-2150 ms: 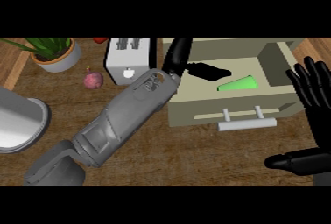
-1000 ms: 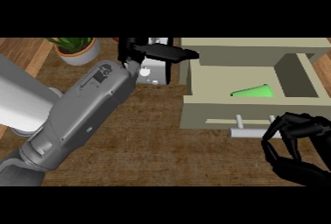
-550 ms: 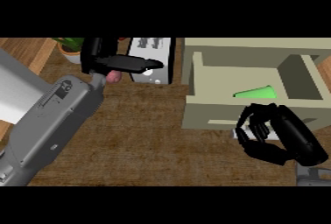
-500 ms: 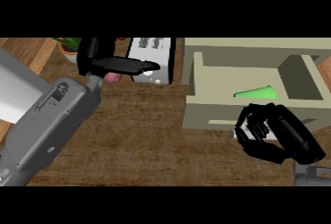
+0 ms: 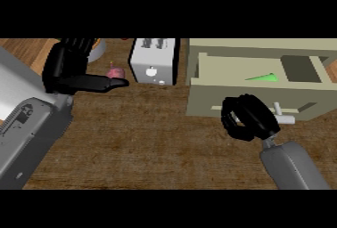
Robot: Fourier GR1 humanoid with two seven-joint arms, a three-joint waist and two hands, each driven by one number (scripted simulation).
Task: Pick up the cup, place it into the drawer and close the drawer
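Cup is in the open drawer, so the clenched, empty right hand sits at its front, likely to shove it shut; left hand idles, relaxed.

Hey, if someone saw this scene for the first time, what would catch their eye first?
Probably the bright green cup inside the open beige drawer at upper right. Next comes the black right hand, curled over the drawer's handle at its front. The big grey left forearm and its open left hand fill the left side.
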